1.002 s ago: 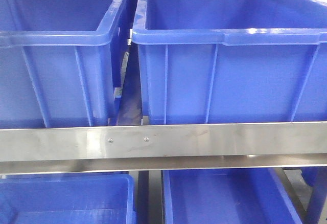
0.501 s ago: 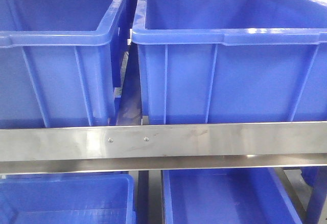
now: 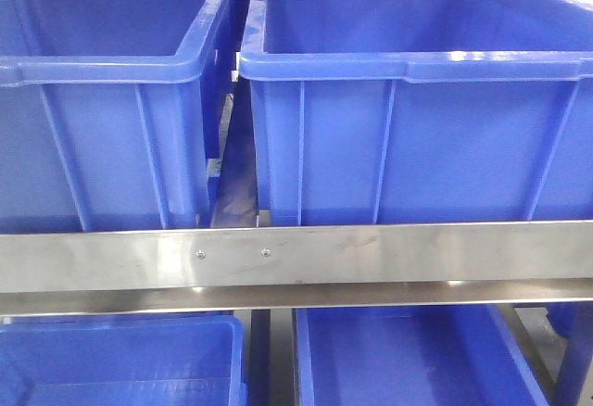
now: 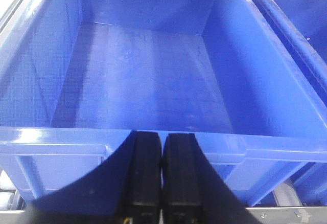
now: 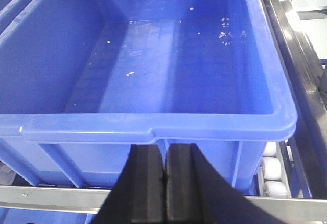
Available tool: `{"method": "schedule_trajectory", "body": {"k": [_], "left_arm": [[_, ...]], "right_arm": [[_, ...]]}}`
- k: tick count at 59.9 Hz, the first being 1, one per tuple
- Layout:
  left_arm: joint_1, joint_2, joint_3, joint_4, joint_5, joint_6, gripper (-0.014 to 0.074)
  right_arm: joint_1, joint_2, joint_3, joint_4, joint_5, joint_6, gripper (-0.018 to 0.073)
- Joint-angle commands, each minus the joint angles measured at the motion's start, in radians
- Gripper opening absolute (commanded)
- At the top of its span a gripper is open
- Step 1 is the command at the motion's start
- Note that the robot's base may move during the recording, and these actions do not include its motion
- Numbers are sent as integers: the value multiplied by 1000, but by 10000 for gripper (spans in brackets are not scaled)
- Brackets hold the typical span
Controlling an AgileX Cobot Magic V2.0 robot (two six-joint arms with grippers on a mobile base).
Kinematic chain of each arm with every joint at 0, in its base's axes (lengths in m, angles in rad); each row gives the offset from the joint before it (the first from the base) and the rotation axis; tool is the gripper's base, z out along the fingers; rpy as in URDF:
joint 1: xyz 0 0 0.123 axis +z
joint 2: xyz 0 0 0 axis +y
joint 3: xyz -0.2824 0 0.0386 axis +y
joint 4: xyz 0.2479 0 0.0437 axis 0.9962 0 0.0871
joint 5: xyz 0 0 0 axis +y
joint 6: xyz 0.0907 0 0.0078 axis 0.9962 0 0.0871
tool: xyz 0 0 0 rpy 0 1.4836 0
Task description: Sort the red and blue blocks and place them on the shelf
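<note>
The red and blue blocks are out of view in every frame. The shelf's brushed steel front rail point(image 3: 371, 256) with two small screws crosses the front view below two large blue bins. My left gripper point(image 4: 162, 144) is shut and empty, held just in front of the near rim of the left bin point(image 4: 51, 142). My right gripper point(image 5: 164, 155) is shut and empty, held just in front of the near rim of the right bin point(image 5: 230, 127). Neither gripper shows in the front view.
Both upper bins, the left one point(image 3: 111, 72) and the right one point(image 3: 417, 68), stand side by side with a narrow gap. Two more blue bins point(image 3: 398, 360) sit on the lower tier. White rollers point(image 5: 271, 175) and steel side rails point(image 5: 306, 81) run beside the right bin.
</note>
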Motion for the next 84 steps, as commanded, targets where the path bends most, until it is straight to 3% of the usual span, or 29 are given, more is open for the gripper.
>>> {"method": "schedule_trajectory", "body": {"k": [1, 13, 18, 21, 40, 46, 50, 60, 78, 84], "left_arm": [[0, 1, -31, 4, -92, -7, 140], [0, 1, -31, 4, -92, -7, 140], [0, -31, -31, 56, -70, 1, 140], [0, -77, -17, 32, -45, -1, 140], [97, -630, 398, -84, -90, -1, 139], [107, -609, 479, -105, -166, -1, 139], [107, -623, 473, -104, -99, -1, 139], [107, -621, 475, -49, -111, -1, 139], [107, -618, 475, -59, -124, -1, 139], [107, -618, 477, -84, -145, 75, 139]], "right_arm": [[-1, -5, -28, 3, -90, -9, 69], [-1, -5, -28, 3, -90, -9, 69], [-1, -5, -28, 3, -90, -9, 69], [-1, -5, -28, 3, -89, -9, 69], [-1, -5, -28, 3, -85, -9, 69], [-1, -5, -28, 3, -78, -9, 69], [-1, -4, -28, 3, -77, -9, 69], [-1, -2, -28, 3, -75, -9, 69], [-1, -2, -28, 3, -75, -9, 69], [-1, -2, -28, 3, -75, -9, 69]]}}
